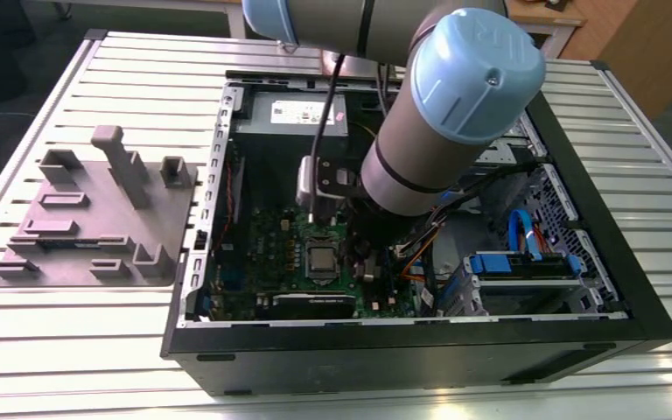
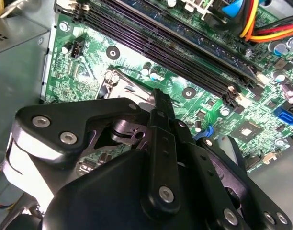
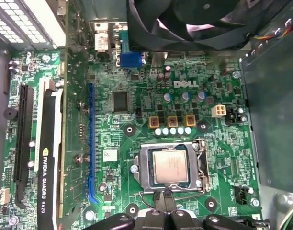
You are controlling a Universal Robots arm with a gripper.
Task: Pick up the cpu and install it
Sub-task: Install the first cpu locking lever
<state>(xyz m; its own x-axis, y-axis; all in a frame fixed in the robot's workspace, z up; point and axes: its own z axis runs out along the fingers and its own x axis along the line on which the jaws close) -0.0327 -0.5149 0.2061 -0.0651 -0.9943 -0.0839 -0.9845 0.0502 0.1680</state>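
- Exterior view: open PC case (image 1: 430, 350) lies on its side on the slatted counter (image 1: 80, 350). A grey fixture plate (image 1: 91, 219) sits just beside it on the exterior view's left.
- The arm (image 1: 453, 114) reaches down into the case over the green motherboard (image 1: 277, 254). Its wrist blocks the tool end.
- The cpu (image 1: 318, 260) reads as a small grey square on the board, below the wrist and clear of the arm.
- First wrist view: cpu (image 3: 170, 165) lies flat and square inside the metal socket frame (image 3: 146, 167), silvery top up.
- Gripper (image 3: 164, 194) tips sit at the socket's edge, just beside the chip and not on it. Tips look pressed together with nothing between them.
- Same view: case fan (image 3: 194, 24) is past the far side of the board. A graphics card (image 3: 46, 158) stands in its slot beside a blue slot (image 3: 90, 143).
- Second wrist view: gripper (image 2: 161, 98) body takes the foreground, narrow fingers closed and pointing at the board.
- A corner of the socket frame (image 2: 122, 81) shows just beyond the tips; the chip is hidden behind the gripper.
- Black RAM slots (image 2: 175, 43) run across the board, with red and yellow cables (image 2: 254, 21) at one corner.
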